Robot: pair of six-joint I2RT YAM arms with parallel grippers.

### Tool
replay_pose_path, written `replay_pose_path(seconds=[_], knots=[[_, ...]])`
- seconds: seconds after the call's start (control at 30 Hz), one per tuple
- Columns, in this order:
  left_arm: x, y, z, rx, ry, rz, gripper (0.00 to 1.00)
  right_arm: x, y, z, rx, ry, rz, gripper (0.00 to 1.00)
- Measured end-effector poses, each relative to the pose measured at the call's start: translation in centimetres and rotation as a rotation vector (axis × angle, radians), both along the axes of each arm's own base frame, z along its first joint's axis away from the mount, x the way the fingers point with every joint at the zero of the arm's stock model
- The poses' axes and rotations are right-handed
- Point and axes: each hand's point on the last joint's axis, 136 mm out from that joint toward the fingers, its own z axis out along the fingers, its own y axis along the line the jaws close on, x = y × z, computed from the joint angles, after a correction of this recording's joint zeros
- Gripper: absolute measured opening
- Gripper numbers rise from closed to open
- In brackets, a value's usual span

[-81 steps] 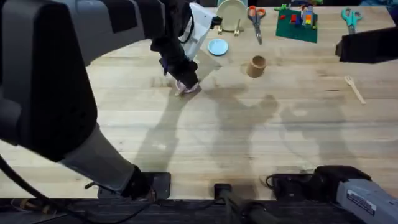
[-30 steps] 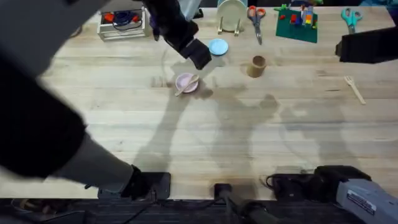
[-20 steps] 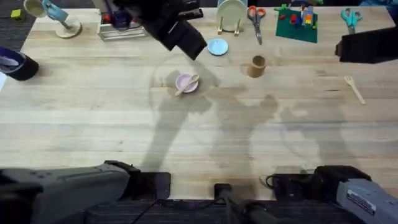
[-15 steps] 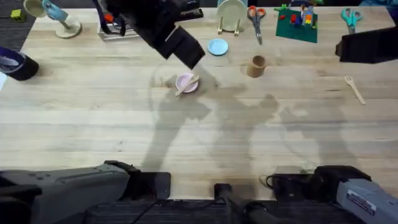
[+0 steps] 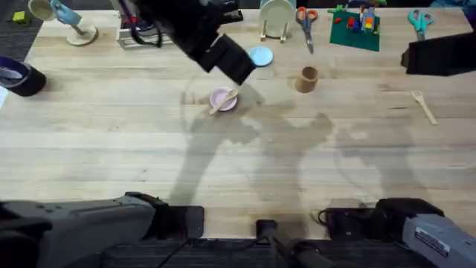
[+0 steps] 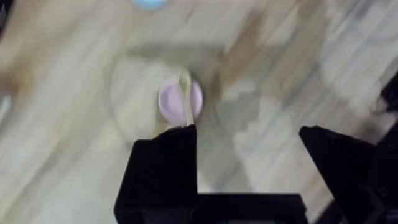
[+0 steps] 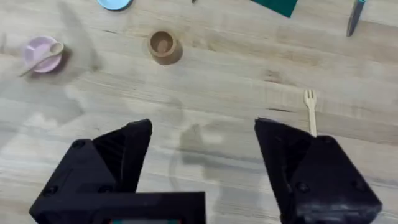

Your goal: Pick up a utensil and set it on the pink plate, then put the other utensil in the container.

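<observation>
A wooden spoon lies across the pink plate on a pale wood table, its bowl on the plate and its thin handle running off the rim toward the near side, as the left arm's gripper hangs above and just beyond the plate with its 2 black fingers spread apart and nothing between them. From the left wrist camera, the plate and spoon sit on the table ahead of the released gripper, closer to 1 finger than to the other. The tan cylindrical container stands upright to the right of that gripper, well apart from the plate, with a light blue plate just beside the gripper's far side. The right gripper is held high at the right edge of the overhead view; its wrist camera shows both fingers wide apart, holding nothing, above bare table. From there the wooden fork lies flat on the table ahead of 1 finger, tines pointing away, while the container stands farther off, and the pink plate with the spoon sits to the left of it.
</observation>
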Motion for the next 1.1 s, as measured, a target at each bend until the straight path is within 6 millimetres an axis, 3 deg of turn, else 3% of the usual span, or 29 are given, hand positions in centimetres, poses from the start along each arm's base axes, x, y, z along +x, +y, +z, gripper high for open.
replay_pose_path(seconds=[0.37,0.6,0.87,1.1], knots=[[1.1,-3.6,-4.3,-0.212,-0.082,-0.102,0.997,-0.4,0.0,-0.4,0.0,0.023,0.0,0.995],[1.4,-4.9,-2.9,-0.326,-0.256,-0.155,0.997,-0.4,0.0,-0.4,0.0,0.023,0.0,0.995],[2.0,-6.9,-4.0,-0.476,-0.385,-0.244,0.995,-0.4,0.0,-0.4,0.0,0.023,0.0,0.995],[1.4,-7.4,-3.8,-0.519,-0.383,-0.28,0.995,-0.4,0.0,-0.4,0.0,0.023,0.0,0.995]])
